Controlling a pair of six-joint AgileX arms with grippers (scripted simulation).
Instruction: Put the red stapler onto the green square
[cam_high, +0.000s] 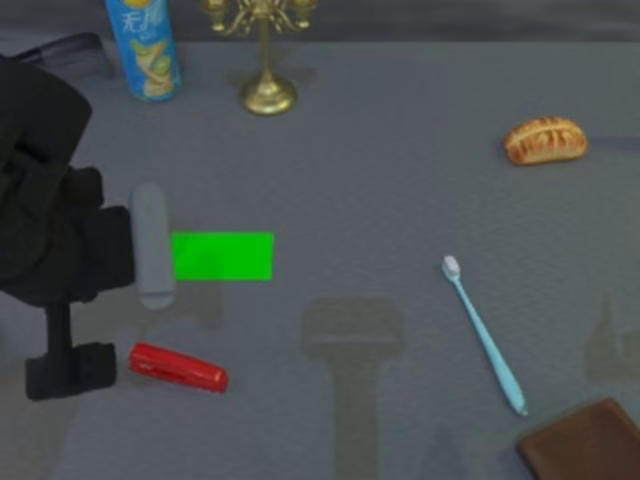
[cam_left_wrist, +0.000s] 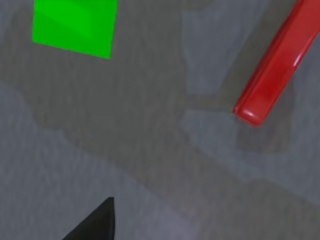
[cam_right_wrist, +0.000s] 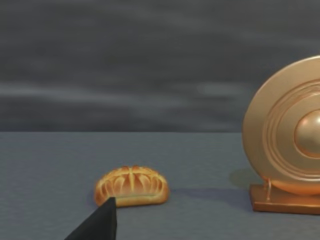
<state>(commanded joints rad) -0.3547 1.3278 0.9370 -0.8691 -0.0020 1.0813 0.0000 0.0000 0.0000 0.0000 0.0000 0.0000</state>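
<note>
The left gripper (cam_high: 100, 365) is being held over the table's left side, and the red stapler (cam_high: 178, 367) is lying just beside it, toward the table's middle, so it's pretty clearly the left arm's job; the right arm isn't showing in the top view at all, and its wrist camera is only being pointed at a bread roll (cam_right_wrist: 131, 186) and a brass-looking disc on a stand (cam_right_wrist: 285, 160). How wide the left fingers are set can't be told, since only one dark fingertip (cam_left_wrist: 95, 222) is being caught in the left wrist view. The stapler's long axis is running mostly left to right across the table, tilted slightly, with one end nearly under the hand. The green square (cam_high: 222, 256) is sitting farther from the hand than the stapler, toward the back and a bit to the right, with bare table between the two. Room looks fine: nothing is crowding the stapler, and the grey bar showing by the square's left edge is only part of the left hand, above the table. The toothbrush (cam_high: 485, 335) and the brown wallet-like thing (cam_high: 585, 445) are well apart, off to the right.
</note>
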